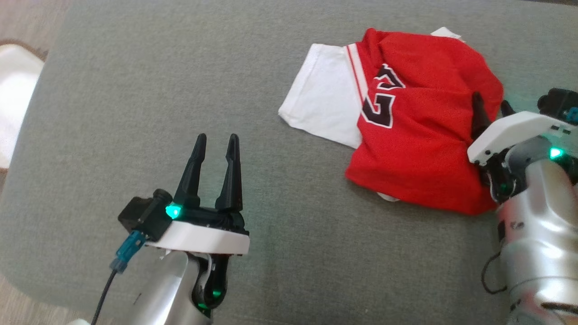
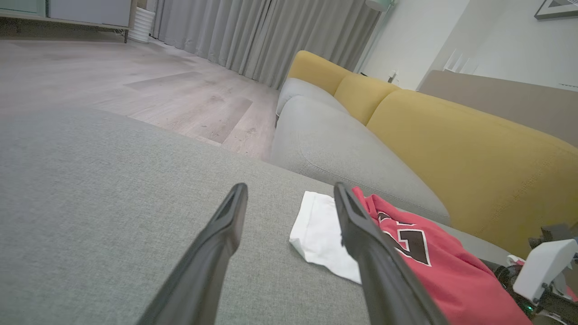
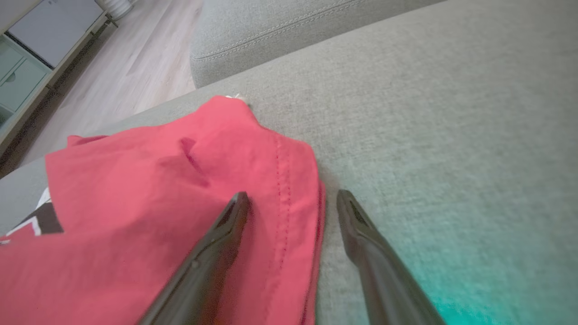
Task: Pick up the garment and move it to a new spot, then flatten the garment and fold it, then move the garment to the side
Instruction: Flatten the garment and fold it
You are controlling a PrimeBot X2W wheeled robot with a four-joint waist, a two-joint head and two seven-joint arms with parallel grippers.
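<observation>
The garment, a red jersey with a black number and white sleeves, lies crumpled on the grey cushion, towards its right side. My right gripper is open at the jersey's right edge. In the right wrist view, one finger is over the red cloth and the other is over bare cushion, with the hem between them. My left gripper is open and holds nothing, well to the left of the jersey above bare cushion. In the left wrist view, the left gripper points towards the white sleeve.
A sofa with yellow backrests and a grey seat stands just beyond the cushion. Wooden floor and grey curtains lie further off. A white object sits on the floor past the cushion's left edge.
</observation>
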